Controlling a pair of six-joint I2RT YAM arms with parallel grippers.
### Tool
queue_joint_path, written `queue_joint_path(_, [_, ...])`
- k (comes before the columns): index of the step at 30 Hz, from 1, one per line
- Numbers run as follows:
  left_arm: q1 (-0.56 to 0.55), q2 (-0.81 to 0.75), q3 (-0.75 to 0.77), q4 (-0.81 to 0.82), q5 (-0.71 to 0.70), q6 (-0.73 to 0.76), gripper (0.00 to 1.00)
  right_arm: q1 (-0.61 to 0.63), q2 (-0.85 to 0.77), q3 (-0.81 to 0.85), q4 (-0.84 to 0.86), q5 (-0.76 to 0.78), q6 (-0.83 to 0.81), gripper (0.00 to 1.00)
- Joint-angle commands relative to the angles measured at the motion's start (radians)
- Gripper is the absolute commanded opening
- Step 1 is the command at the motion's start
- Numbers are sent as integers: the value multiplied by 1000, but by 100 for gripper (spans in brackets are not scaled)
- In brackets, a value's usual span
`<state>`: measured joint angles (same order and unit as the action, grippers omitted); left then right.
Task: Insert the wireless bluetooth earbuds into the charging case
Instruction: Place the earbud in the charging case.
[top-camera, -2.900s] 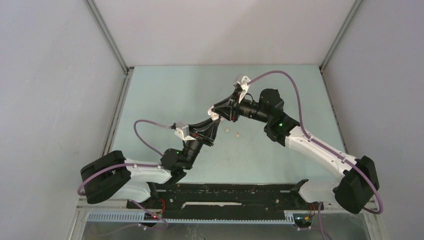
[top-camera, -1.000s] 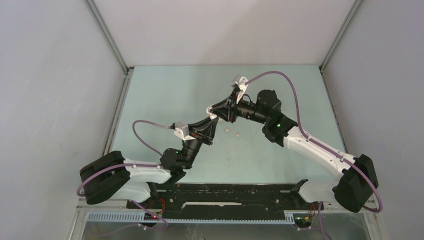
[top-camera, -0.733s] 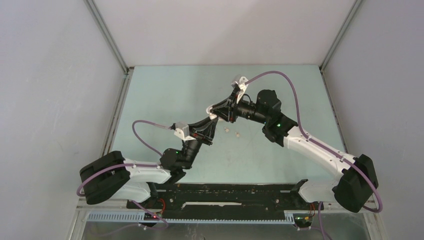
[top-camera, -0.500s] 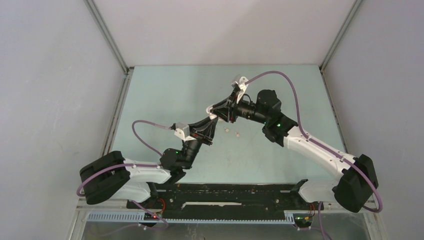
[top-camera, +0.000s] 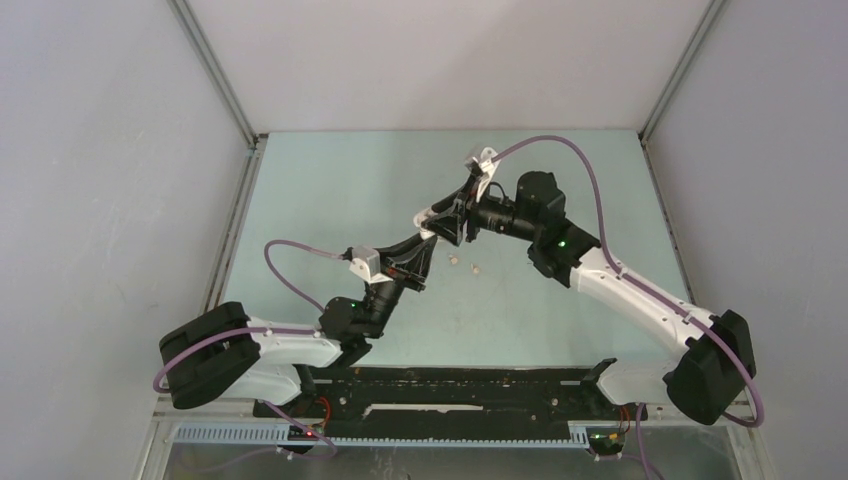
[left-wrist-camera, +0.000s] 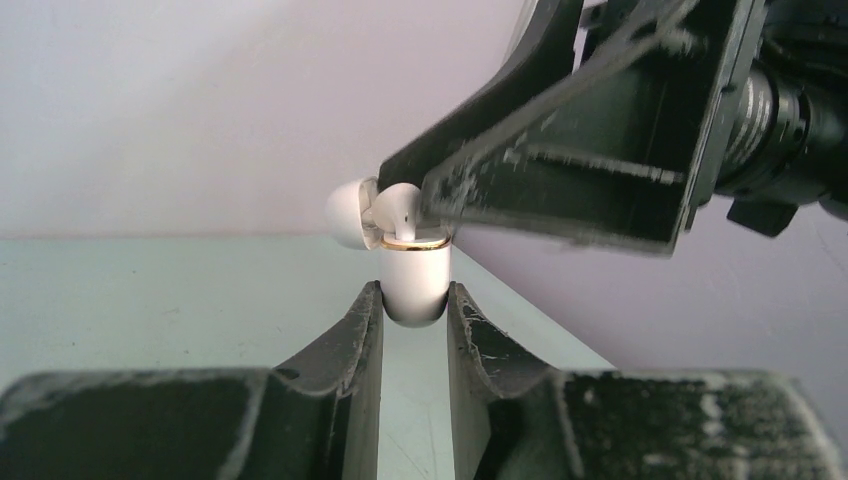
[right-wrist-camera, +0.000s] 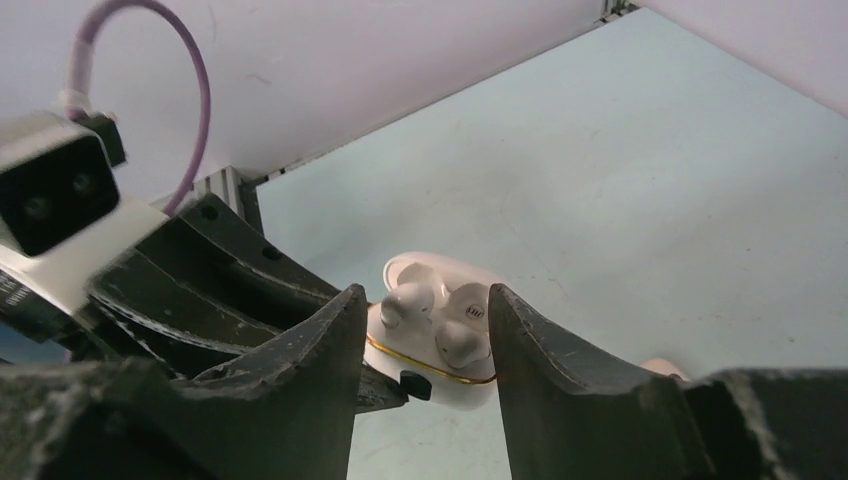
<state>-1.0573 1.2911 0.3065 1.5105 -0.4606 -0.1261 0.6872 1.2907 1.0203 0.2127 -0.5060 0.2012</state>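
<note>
Clamps white case (left-wrist-camera: 415, 272) tight in left gripper (left-wrist-camera: 413, 296), held above worktop (top-camera: 340, 180). Shows two white earbuds (right-wrist-camera: 455, 340) seated inside, right gripper (right-wrist-camera: 422, 296) partly open astride them, gripping nothing. Risks snagging a bud while pulling away, popping it out. Leaves tan earbuds (top-camera: 453, 260) on worktop.

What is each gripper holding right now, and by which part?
The left gripper pinches the white charging case by its lower body. The right gripper holds nothing, jaws open at the case's top.
</note>
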Motion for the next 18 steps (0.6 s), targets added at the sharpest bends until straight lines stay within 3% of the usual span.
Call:
queue_joint_path(1, [6,6,-8,80,31,40,0,-66,-17,128,-67,-104,45,51])
queue_joint_path(6, [11,11,-16,81,90,72,0,-216,-51,151,-84,-309,131,59])
queue_joint_path(9, [17,17,-21,80,167,102,0,-295,-55,150,-126,-437,79,60])
queue_joint_path(13, [24,36,-36,80,298,124,0,-349,-39,150,-329,-637,-155,57])
queue_joint_path(18, [25,66,-44,81,429,155,0,-357,-73,150,-654,-721,-520,37])
